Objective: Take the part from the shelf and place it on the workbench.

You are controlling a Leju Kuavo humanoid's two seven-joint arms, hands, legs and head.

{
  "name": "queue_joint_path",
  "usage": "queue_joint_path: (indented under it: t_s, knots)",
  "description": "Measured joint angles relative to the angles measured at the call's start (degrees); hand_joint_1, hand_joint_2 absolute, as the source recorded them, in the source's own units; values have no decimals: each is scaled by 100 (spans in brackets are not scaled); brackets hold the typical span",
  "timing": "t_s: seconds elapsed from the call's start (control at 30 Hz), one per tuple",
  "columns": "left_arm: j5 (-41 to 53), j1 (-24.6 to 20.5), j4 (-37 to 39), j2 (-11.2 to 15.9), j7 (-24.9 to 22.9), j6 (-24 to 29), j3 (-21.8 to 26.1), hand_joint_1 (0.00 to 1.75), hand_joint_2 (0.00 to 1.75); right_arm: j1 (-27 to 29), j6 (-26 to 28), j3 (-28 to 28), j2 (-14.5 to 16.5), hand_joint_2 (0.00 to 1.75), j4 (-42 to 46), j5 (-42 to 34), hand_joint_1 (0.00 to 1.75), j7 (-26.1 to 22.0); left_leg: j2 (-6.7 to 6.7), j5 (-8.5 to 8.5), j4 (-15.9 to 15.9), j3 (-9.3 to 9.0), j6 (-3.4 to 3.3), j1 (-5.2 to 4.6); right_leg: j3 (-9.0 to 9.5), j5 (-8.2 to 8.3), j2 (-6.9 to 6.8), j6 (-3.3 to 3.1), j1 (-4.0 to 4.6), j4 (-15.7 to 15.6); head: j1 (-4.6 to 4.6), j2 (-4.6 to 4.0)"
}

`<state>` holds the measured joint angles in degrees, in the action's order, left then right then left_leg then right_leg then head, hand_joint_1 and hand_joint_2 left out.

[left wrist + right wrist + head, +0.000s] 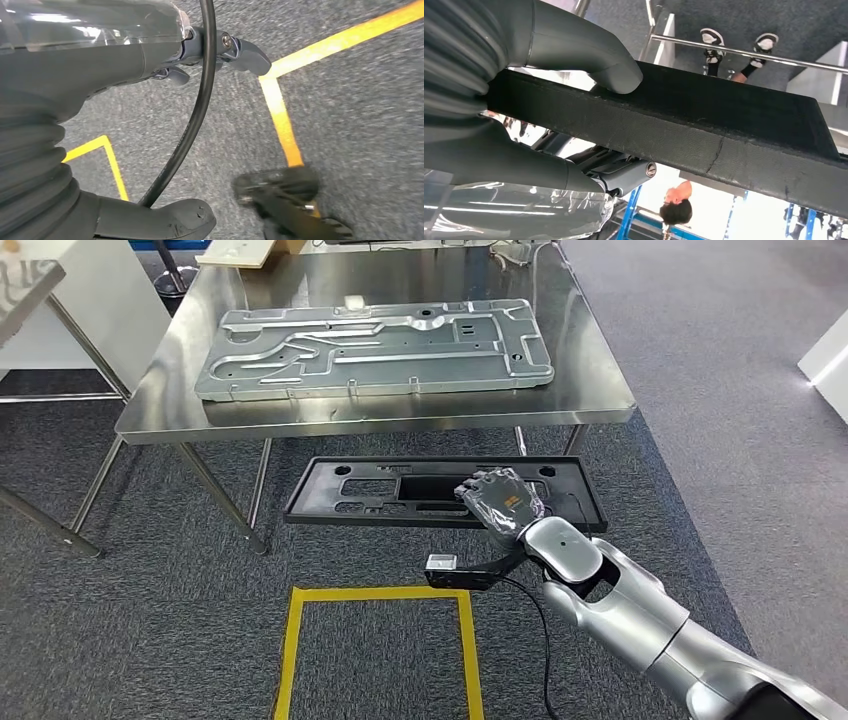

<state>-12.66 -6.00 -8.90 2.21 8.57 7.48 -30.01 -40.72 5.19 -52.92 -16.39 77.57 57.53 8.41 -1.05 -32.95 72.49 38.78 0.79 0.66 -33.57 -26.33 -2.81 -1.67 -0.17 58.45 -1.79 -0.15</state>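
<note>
The part is a long flat black plastic frame [318,502] with cut-outs. My right hand [500,502] grips its near right edge and holds it level in the air, just in front of and below the workbench's front edge. In the right wrist view my thumb [574,45] presses one face of the black frame [704,125] and the fingers [624,177] wrap the other. The steel workbench [400,422] stands straight ahead. My left hand [75,75] hangs over the carpet with fingers apart and nothing in it.
A large grey stamped metal panel [380,345] lies on the workbench top. A yellow tape square [380,593] marks the carpet in front of me. Another steel table [30,285] stands at the left. A person's feet [736,42] show beyond the frame.
</note>
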Motion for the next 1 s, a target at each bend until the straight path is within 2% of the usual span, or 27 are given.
queue_joint_path:
  t_s: [0.07, 0.1, 0.13, 0.2, 0.27, 0.33, 0.4, 0.43, 0.47, 0.5, 0.57, 0.6, 0.63, 0.7, 0.77, 0.8, 0.83, 0.9, 0.93, 0.97, 1.0]
  knots:
    - [0, 22, 1, 3, 0, 0, 0, 0, 175, -7, 0, -31, -116, 175, 53, 1, 175, 0, -28, 521, -738, -195, -74, -26, 106, -71, 2, 17, 15, 7, 1, 0]
    - [0, 26, 1, 7, 1, -1, 0, 0, 175, -16, 1, -39, -164, 175, 77, 2, 175, 0, -41, 615, -1026, -273, -116, -47, 138, -101, 10, 37, 19, 10, 1, 0]
    - [0, 28, 1, 8, 1, 0, 0, 0, 175, -25, 0, -44, -200, 175, 92, 2, 175, 3, -54, 648, -1207, -318, -157, -69, 155, -127, 18, 64, 21, 10, 1, 0]
    - [0, 32, 0, 8, 2, 1, -1, 0, 175, -24, -2, -57, -234, 175, 111, 2, 175, 6, -62, 620, -1314, -361, -244, -71, 179, -135, 65, 133, 11, 71, 1, 0]
    - [0, 29, 0, 4, 2, 2, -2, 0, 175, -21, -3, -67, -240, 175, 129, 2, 175, 4, -76, 725, -1378, -471, -321, -38, 173, -175, 127, 193, -7, 180, 1, 0]
    - [0, 0, 0, 4, 2, 2, -2, 0, 175, -39, -4, -68, -231, 175, 137, 2, 175, 3, -93, 732, -1396, -561, -359, -27, -27, -374, 176, 230, -35, 535, 1, 0]
    - [0, -27, 0, 4, 2, 2, -2, 0, 175, -44, -8, -69, -206, 175, 133, 2, 175, 5, -120, 698, -1398, -592, -377, -27, -430, -635, 198, 258, -71, 1201, 1, 0]
    - [0, -29, 0, 4, 2, 2, -3, 0, 175, -40, -12, -70, -192, 175, 130, 5, 175, 8, -137, 672, -1397, -614, -377, -27, -615, -684, 200, 271, -88, 1450, 1, 0]
    - [0, -23, 0, 4, 2, 1, -3, 0, 175, -40, -19, -71, -184, 175, 126, 14, 175, 15, -154, 641, -1396, -646, -374, -26, -722, -630, 200, 277, -101, 1528, 1, 0]
    - [0, -15, 0, 3, 2, -2, -4, 0, 175, -52, -31, -72, -180, 175, 121, 34, 175, 32, -168, 604, -1396, -692, -365, -26, -729, -455, 198, 274, -110, 1398, 1, 0]
    - [0, -2, -1, -3, 2, -7, -7, 0, 175, -116, -60, -72, -179, 175, 112, 90, 175, 83, -179, 520, -1399, -793, -333, -25, -530, 59, 149, 234, -103, 743, 1, 0]
    - [0, 0, -1, -7, 2, -9, -9, 0, 175, -167, -77, -71, -174, 175, 106, 120, 175, 112, -177, 482, -1402, -831, -306, -29, -431, 176, 104, 212, -71, 435, 2, 0]
    - [0, -2, -1, -9, 0, -9, -10, 0, 175, -228, -92, -68, -168, 175, 98, 145, 175, 138, -167, 444, -1409, -842, -268, -33, -357, 232, 67, 181, -43, 221, -1, 0]
    - [0, 3, -1, -12, -10, -10, -12, 0, 175, -334, -115, -38, -156, 175, 83, 201, 175, 188, -125, 413, -1394, -877, -185, -59, -301, 138, 52, 125, -3, 66, -1, 0]
    - [5, 10, -1, -10, -24, -13, -14, 0, 175, -426, -168, 32, -156, 175, 62, 301, 175, 223, -64, 372, -1318, -906, -121, -68, -207, 132, 83, 64, -26, -7, 0, 0]
    - [12, 4, -2, -8, -28, -15, -15, 0, 175, -483, -200, 83, -161, 175, 30, 372, 175, 224, -36, 306, -1200, -864, -101, -64, -157, 113, 89, 36, -37, -28, -1, 0]
    - [20, -4, -2, -5, -36, -16, -16, 0, 175, -547, -225, 145, -166, 175, -22, 453, 175, 203, -18, 196, -970, -744, -86, -56, -110, 97, 91, 12, -43, -43, 0, 0]
    - [44, -18, -2, 1, -55, -20, -21, 0, 175, -652, -215, 287, -176, 175, -201, 587, 175, 113, -4, -89, -258, -305, -53, -48, -41, 36, 90, -21, -35, -50, -1, 0]
    - [55, -18, -2, 3, -65, -24, -22, 0, 175, -676, -198, 349, -178, 175, -299, 637, 175, 62, -1, -176, 63, -69, -34, -45, -2, -3, 94, -27, -29, -50, 1, 0]
    - [63, -15, -2, 4, -73, -28, -24, 0, 175, -683, -183, 401, -180, 175, -390, 681, 175, 25, 1, -156, 226, 99, -19, -42, 50, -47, 101, -25, -24, -49, -1, 0]
    - [67, -9, -2, 5, -78, -31, -25, 0, 175, -679, -168, 438, -182, 175, -462, 713, 175, -2, 2, -16, 179, 169, -15, -39, 109, -93, 111, -18, -22, -47, -1, 0]
